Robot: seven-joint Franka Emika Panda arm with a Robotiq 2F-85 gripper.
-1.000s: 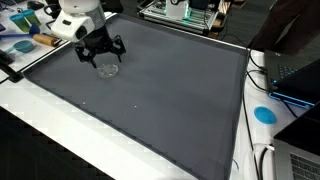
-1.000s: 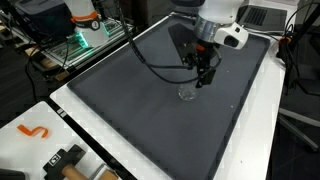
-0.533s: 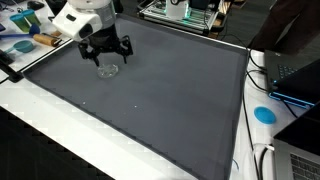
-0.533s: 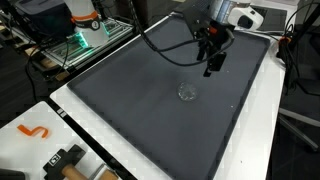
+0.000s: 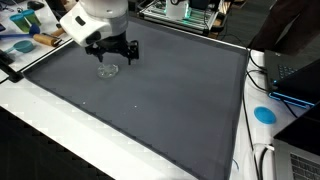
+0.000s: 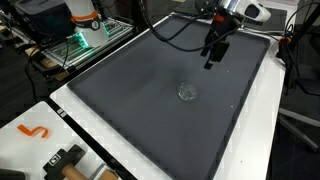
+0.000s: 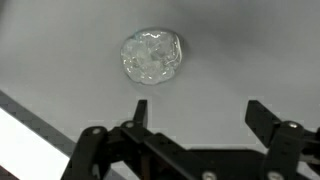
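One small, clear, crumpled lump lay on the wide dark grey mat in an exterior view, towards the left part of it. Whether it was plastic or glass, I couldn't tell. The black claw hung just above it, lifted off the mat, its fingers spread wide with nothing between them. Off to the side, a round blue disc sat on the white surface, well apart from the lump.

Over to an exterior view from another angle: the lump sat alone on the mat. The claw hovered high over the mat, apart from the lump and towards the far edge. An orange S-shaped piece rested on the white surface, well away from both.

Wrist view: the lump showed in the upper middle, glassy and wrinkled, lying on the grey mat. Two black fingers came in from the bottom edge, set wide and empty. The lump lay beyond them, nearer the finger at the picture's left. A white strip of surface cut across the lower corner.
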